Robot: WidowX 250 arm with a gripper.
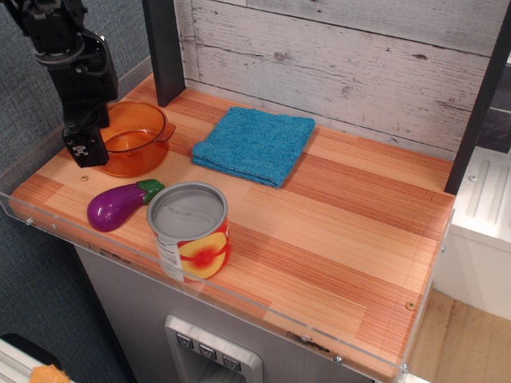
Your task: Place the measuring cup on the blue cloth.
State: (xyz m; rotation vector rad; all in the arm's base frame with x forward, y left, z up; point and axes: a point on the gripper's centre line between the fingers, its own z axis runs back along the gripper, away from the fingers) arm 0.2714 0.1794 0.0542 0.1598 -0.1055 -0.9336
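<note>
A purple toy eggplant (118, 204) lies near the front left of the wooden tabletop (343, 231). Just to its right stands a silver-lidded can (189, 230), upright. Whitewashed planks (335, 56) form the back wall.

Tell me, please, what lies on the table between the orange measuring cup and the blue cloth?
Nothing: only bare wooden tabletop separates the measuring cup from the blue cloth, as the single camera view shows.

Black robot arm (68, 56), blocky jointed housings, black gripper (82, 149) with small white marking
</note>
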